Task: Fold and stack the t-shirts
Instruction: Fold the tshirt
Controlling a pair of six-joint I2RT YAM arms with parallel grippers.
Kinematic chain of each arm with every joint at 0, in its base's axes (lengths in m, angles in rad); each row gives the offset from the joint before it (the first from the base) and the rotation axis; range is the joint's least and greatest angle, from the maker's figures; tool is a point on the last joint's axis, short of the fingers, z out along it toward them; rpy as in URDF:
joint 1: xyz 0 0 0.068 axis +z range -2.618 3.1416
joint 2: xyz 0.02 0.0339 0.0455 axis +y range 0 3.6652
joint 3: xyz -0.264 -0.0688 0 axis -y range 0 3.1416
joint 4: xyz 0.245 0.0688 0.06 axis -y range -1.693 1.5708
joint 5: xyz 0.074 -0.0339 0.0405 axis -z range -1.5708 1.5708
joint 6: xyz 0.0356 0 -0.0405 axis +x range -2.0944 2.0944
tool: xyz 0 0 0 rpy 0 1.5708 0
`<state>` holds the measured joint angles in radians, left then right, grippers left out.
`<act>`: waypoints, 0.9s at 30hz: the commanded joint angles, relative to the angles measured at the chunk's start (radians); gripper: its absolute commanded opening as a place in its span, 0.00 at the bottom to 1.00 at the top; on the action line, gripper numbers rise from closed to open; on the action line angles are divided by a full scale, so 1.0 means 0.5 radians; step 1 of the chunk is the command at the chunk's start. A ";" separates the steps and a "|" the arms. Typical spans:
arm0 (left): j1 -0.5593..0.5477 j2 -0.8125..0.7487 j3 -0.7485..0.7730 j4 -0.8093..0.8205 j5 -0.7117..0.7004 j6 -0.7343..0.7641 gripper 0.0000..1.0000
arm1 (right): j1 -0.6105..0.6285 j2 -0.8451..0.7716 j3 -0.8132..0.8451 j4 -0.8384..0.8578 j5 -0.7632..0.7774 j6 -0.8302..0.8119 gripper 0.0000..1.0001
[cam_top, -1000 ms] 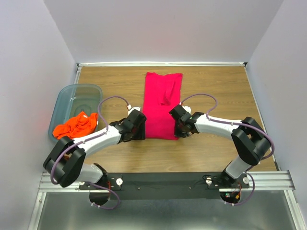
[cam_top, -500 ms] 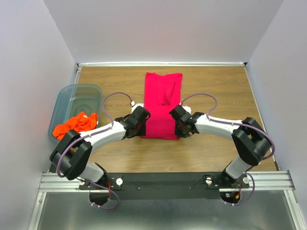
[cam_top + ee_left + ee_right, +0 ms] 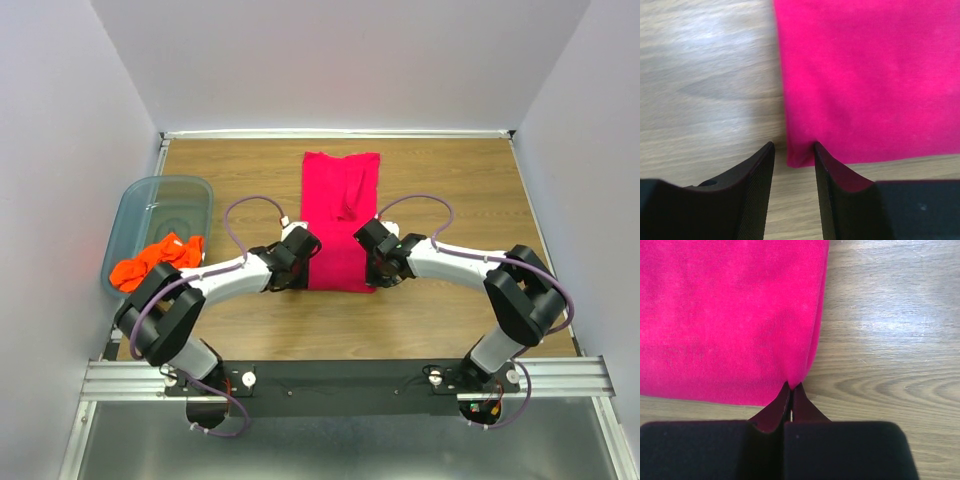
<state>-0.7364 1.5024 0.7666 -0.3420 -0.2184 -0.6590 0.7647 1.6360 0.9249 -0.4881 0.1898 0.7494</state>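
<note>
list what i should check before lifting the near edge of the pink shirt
1. Near right corner held by the right gripper: ok, jaws shut on the pink shirt.
2. Near left corner held by the left gripper: not ok, jaws stand apart with the corner between them, not yet clamped.
3. Shirt flat, in a long strip: ok.
4. All layers caught in the right grip: cannot tell.
5. The orange shirt out of the way: ok, bunched at the bin's near end, apart from the pink one.
</note>
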 commanded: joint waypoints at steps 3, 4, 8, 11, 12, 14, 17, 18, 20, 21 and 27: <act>-0.076 0.146 0.010 -0.055 -0.051 -0.038 0.47 | 0.005 0.032 -0.018 -0.174 0.071 -0.048 0.01; -0.095 0.179 0.013 -0.077 -0.042 -0.062 0.48 | 0.005 0.029 -0.018 -0.177 0.068 -0.054 0.01; -0.126 0.232 0.050 -0.138 -0.066 -0.078 0.49 | 0.005 0.014 -0.018 -0.177 0.059 -0.054 0.01; -0.132 0.244 0.059 -0.169 -0.060 -0.084 0.44 | 0.005 -0.004 -0.018 -0.180 0.065 -0.057 0.01; -0.135 0.241 0.056 -0.181 -0.057 -0.090 0.41 | 0.005 -0.026 -0.021 -0.180 0.068 -0.060 0.01; -0.141 0.235 0.050 -0.184 -0.048 -0.090 0.26 | 0.005 -0.041 -0.027 -0.187 0.074 -0.060 0.01; -0.141 0.217 0.038 -0.224 0.013 -0.084 0.00 | 0.005 -0.066 -0.043 -0.211 0.071 -0.066 0.01; -0.141 0.183 0.032 -0.236 0.035 -0.075 0.00 | 0.005 -0.099 -0.061 -0.226 0.065 -0.069 0.01; -0.153 0.119 -0.002 -0.319 0.129 -0.072 0.00 | 0.005 -0.152 -0.098 -0.290 0.023 -0.069 0.01; -0.159 0.076 -0.005 -0.368 0.173 -0.066 0.00 | 0.002 -0.188 -0.113 -0.324 -0.011 -0.081 0.01; -0.227 -0.357 0.102 -0.960 0.556 -0.029 0.00 | 0.008 -0.492 0.015 -1.032 -0.226 -0.189 0.01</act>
<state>-0.8322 1.4452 0.8040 -0.5415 -0.0711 -0.6895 0.7685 1.4925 0.8944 -0.6891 0.1200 0.7010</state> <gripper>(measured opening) 0.012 0.014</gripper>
